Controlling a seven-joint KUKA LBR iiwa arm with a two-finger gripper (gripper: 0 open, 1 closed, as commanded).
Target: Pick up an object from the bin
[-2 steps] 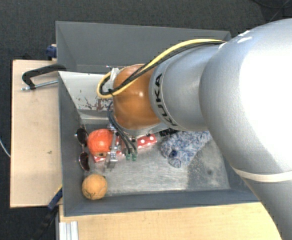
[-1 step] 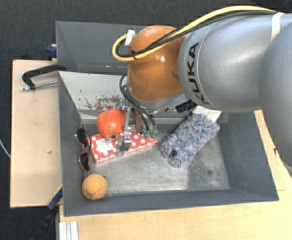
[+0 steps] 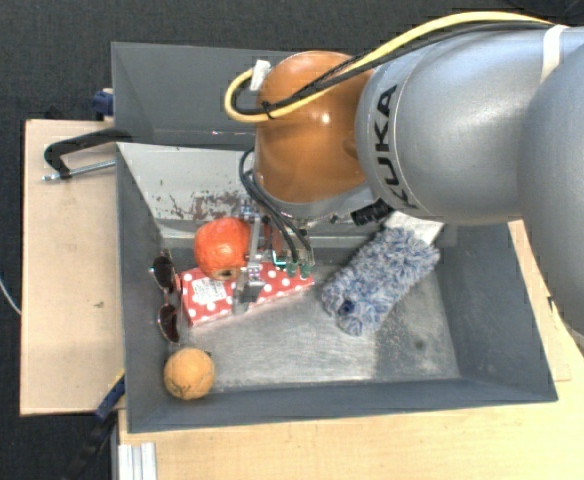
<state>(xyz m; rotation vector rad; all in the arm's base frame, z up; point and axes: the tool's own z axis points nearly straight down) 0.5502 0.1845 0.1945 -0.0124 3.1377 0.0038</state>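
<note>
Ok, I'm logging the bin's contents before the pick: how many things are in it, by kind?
Round fruit-like things: 2 (orange-red one, tan one)
Red box with white dots: 1
Sunglasses: 1
Blue-grey fuzzy cloth: 1
Total: 5

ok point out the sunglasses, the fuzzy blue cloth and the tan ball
sunglasses (image 3: 169, 321), camera view, on the lower lens
fuzzy blue cloth (image 3: 377, 276), camera view, its middle
tan ball (image 3: 189, 373), camera view, its centre
</note>
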